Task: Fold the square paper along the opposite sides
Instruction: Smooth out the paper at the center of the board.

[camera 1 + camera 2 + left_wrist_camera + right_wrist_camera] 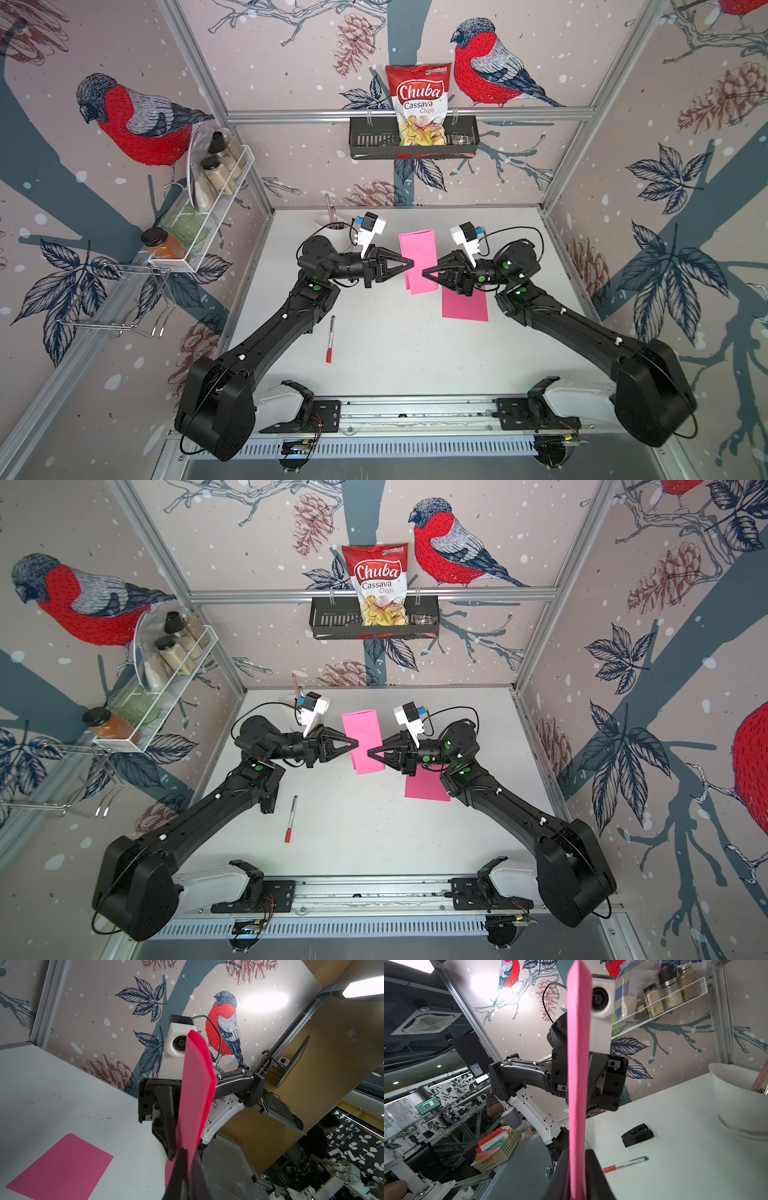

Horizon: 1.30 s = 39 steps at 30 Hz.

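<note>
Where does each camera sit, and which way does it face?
Top views: overhead, above the arms' bases, looking down on the table; both whole arms show, left gripper and right gripper meeting at the folded pink paper.
Left wrist: on the left arm, looking along its own fingers toward the right gripper.
Right wrist: on the right arm, facing the left gripper; marker on the table.
Shared: both wrist views show that paper rising from their own fingers.

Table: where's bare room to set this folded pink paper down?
Widest bare patch: front middle of the table, between the marker and the flat pink sheet. Crowded mid-table, where left gripper and right gripper pinch the folded paper.
</note>
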Motion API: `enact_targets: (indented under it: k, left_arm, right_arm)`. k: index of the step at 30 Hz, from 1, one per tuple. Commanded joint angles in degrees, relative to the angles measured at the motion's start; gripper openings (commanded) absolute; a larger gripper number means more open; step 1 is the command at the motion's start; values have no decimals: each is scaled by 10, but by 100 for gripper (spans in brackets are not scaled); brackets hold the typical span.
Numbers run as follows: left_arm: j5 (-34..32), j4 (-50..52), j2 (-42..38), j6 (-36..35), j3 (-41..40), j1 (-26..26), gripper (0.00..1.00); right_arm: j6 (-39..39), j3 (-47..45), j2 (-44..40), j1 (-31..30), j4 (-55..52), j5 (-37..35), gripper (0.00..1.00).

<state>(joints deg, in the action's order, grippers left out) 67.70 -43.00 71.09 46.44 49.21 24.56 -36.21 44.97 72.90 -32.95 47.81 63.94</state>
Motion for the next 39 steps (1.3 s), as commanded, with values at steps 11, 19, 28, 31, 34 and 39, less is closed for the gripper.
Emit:
enact_targets:
  k: [11,19,28,31,34,39]
  left_arm:
    - [2,13,-9,-27,-4,-13,0]
    - [5,22,-18,-28,-6,-24,0]
    - [7,25,-17,-28,-17,-36,0]
    - [7,26,-15,-28,-19,-37,0]
    - [6,32,-14,-32,-20,-38,0]
    - [-58,332,-5,-231,30,-39,0]
  right_arm:
    - [26,-1,-9,-1,-38,7,52]
    - [32,-29,-24,-3,-37,9,57]
    - [36,-39,-37,-3,-53,-2,0]
    - [38,-38,-35,-3,-57,-7,0]
    - [50,-36,-35,-1,-75,-9,55]
    - [171,-38,-84,19,-244,-147,81]
